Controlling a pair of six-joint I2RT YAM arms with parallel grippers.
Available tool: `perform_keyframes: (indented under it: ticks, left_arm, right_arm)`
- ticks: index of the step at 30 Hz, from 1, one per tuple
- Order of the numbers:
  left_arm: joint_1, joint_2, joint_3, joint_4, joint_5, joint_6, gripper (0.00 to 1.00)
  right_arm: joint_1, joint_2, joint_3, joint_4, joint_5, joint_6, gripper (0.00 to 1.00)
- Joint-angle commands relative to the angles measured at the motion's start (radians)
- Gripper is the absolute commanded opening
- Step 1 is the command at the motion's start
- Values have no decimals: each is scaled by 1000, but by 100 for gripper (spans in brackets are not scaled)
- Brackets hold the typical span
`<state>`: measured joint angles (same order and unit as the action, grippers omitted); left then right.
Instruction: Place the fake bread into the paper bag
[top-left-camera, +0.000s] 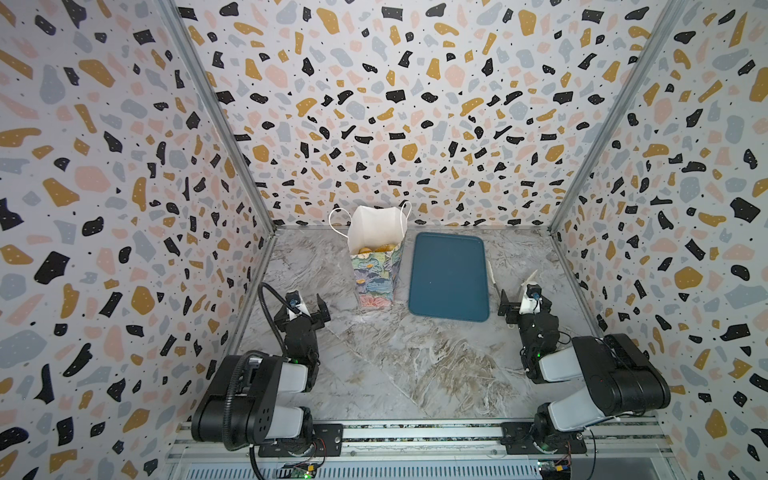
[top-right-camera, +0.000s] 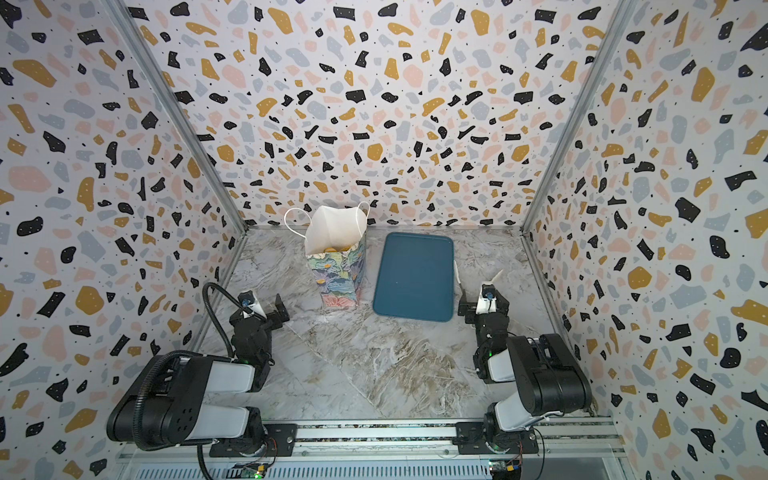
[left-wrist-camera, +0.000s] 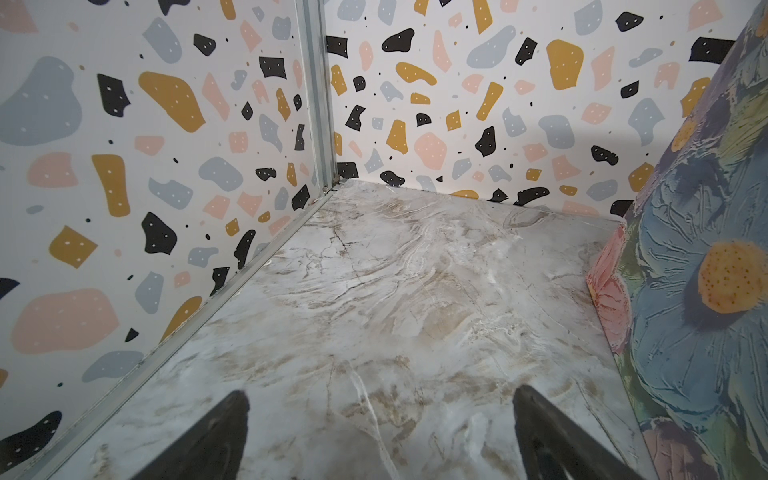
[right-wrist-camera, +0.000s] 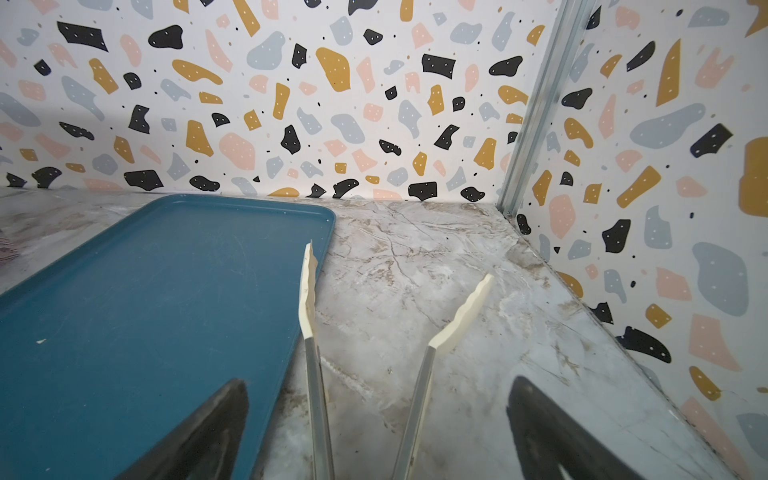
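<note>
Since the only fake bread (top-left-camera: 376, 248) in sight sat inside the upright paper bag (top-left-camera: 376, 282), just below its near rim, the task looked complete, and the sound course was to leave the bag undisturbed. The left fingers (left-wrist-camera: 216, 440) hung wide open and empty over bare worktop (top-left-camera: 395, 361), with the side wall close on one side and the bag just beside them on the other. Past the bag lay the bare blue tray (top-left-camera: 449, 278); beyond it the right fingers (right-wrist-camera: 208, 432) stood open around tongs (right-wrist-camera: 309, 291), apart from them where visible, one tip at the tray's edge, so free room lay mid-worktop.
</note>
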<state>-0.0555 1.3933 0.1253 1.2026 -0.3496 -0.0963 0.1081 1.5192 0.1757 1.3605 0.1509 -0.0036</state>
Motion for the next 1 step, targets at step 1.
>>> perform_keyframes:
  ticks: [1]
  left_arm:
    - [-3,-11,5,49,-12,10,99]
  right_arm:
    - [8,-4,-7,19,21,-12,99]
